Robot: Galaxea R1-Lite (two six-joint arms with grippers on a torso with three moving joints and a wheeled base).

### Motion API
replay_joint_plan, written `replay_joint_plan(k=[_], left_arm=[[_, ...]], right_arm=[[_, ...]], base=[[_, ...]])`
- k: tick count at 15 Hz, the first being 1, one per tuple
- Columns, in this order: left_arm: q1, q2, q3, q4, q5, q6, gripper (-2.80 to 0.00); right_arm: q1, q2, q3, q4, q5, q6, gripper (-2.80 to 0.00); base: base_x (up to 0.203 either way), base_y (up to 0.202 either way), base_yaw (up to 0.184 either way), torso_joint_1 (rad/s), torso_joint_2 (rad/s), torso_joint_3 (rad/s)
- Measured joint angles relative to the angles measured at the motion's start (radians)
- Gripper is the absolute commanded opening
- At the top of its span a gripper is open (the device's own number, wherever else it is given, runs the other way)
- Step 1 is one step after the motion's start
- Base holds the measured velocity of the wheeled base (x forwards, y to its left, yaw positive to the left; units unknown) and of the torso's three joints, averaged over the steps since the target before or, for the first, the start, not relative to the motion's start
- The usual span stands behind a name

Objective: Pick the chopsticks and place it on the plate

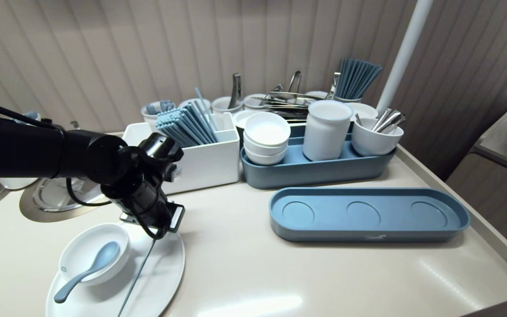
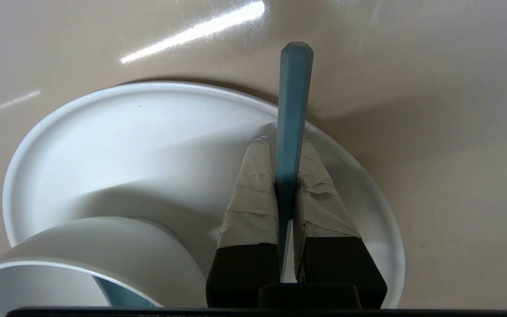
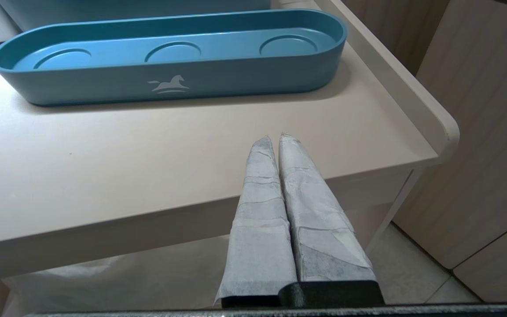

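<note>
A slim blue chopstick (image 2: 293, 110), faceted and flat-ended, is pinched between the tape-wrapped fingers of the left tool (image 2: 282, 141). It slants down over the right part of a round white plate (image 2: 104, 132) at the near left of the counter (image 1: 244, 273); whether its tip touches the plate I cannot tell. On the same plate sits a small white bowl (image 1: 79, 240) with a blue spoon (image 1: 99, 259) lying in it, handle over the rim. The counter is smooth, glossy beige with a raised edge, set against ribbed wall panels (image 1: 104, 53). Behind the arm a white box (image 1: 205, 167) holds a bundle of matching blue chopsticks (image 1: 183, 125). Beside it a blue oval tray (image 1: 315, 174) carries stacked white bowls (image 1: 266, 132), a white jar (image 1: 326, 130) and a white cup (image 1: 374, 141) of metal cutlery. In front lies a second blue tray (image 1: 368, 235) with three round recesses. The right tool (image 3: 275, 138) hangs off the counter's near right corner, its fingers pressed together on nothing.
</note>
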Motion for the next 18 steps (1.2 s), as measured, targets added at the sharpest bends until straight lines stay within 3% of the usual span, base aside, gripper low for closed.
replay_joint_plan(k=[6,7,13,18], left_arm=[[0.001,-0.02,0.072,-0.095,0.048,0.004,-2.8],[0.001,-0.019,0.075,-0.096,0.053,0.003,0.0],[0.001,-0.031,0.054,-0.095,0.052,0.001,0.0],[-0.017,-0.072,-0.087,-0.047,0.043,-0.001,0.0]], right_arm=[[0.0,0.0,0.0,0.0,0.0,0.0,-2.8],[0.0,0.0,0.0,0.0,0.0,0.0,-2.8],[0.0,0.0,0.0,0.0,0.0,0.0,-2.8],[0.0,0.0,0.0,0.0,0.0,0.0,-2.8]], base=[[0.0,0.0,0.0,0.0,0.0,0.0],[0.0,0.0,0.0,0.0,0.0,0.0],[0.0,0.0,0.0,0.0,0.0,0.0],[0.0,0.0,0.0,0.0,0.0,0.0]])
